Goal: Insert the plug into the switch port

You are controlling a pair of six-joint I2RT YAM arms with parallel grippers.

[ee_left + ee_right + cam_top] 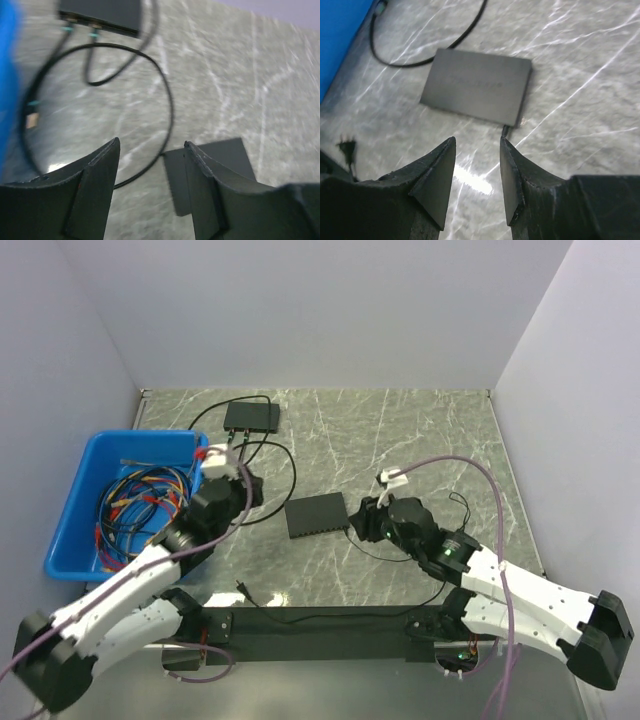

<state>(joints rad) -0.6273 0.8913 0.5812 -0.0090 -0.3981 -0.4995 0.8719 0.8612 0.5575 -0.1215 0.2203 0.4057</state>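
Lying loose: tiny dark plug [240, 586] ending a long thin black cable, by the near edge of the grey marbled bench [420, 430]; nothing touches it.
Switch port: single sockets too small to tell; small black rectangular switch box [251, 417] sits by the far edge, left of middle, with cables plugged in.
Left gripper [152, 147]: jaws apart, empty, above the bench between the blue plastic bin [62, 530] and the flat black slab [317, 515].
Right gripper [477, 142]: jaws apart, empty, just beside the slab's right edge.
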